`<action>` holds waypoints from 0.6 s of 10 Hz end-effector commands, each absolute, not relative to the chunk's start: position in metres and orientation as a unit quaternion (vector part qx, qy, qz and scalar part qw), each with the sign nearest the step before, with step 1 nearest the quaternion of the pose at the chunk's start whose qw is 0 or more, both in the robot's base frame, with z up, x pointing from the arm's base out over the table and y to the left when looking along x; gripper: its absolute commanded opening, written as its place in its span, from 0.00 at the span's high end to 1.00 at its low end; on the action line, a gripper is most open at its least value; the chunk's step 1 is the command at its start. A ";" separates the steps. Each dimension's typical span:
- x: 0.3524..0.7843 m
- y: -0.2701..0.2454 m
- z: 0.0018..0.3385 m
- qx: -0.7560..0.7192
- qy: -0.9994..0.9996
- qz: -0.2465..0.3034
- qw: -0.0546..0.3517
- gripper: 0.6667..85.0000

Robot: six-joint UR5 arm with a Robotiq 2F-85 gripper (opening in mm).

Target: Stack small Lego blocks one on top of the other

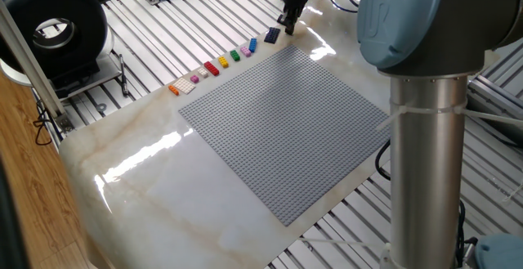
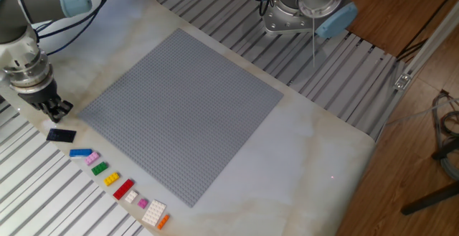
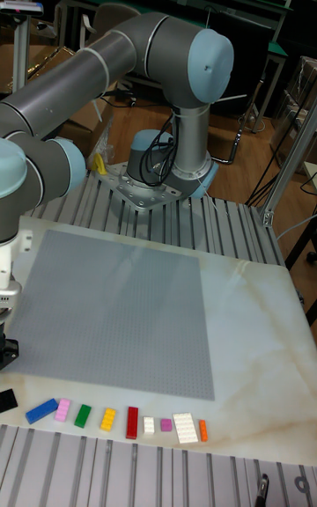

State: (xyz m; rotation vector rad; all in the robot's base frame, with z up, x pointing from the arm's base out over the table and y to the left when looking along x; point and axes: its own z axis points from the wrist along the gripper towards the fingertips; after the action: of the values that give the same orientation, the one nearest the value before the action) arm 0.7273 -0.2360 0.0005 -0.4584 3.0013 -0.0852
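The gripper (image 2: pixel 56 110) hangs just above the navy brick (image 2: pixel 61 135), holding nothing; how wide its jaws stand I cannot tell. The bricks lie in a row beside the baseplate (image 2: pixel 179 110): navy, blue (image 2: pixel 80 152), pink, green (image 2: pixel 100 168), yellow (image 2: pixel 111 179), red (image 2: pixel 123 189), white, pink, white, orange.

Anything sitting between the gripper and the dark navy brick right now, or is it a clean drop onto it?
Nothing visible is in the way. The gripper hangs just above and beside the dark navy brick, which lies alone at the end of the row; its nearest neighbour, the blue brick, is on its far side.
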 end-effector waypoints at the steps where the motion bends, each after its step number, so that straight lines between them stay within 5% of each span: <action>1: 0.733 -0.232 0.001 -0.150 0.987 -0.021 0.060 1.00; 6: 0.746 -0.221 0.002 -0.138 0.987 -0.017 0.075 1.00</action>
State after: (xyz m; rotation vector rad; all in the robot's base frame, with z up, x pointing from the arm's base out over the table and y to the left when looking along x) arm 0.7390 -0.2273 0.0004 -0.4486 2.9787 -0.0690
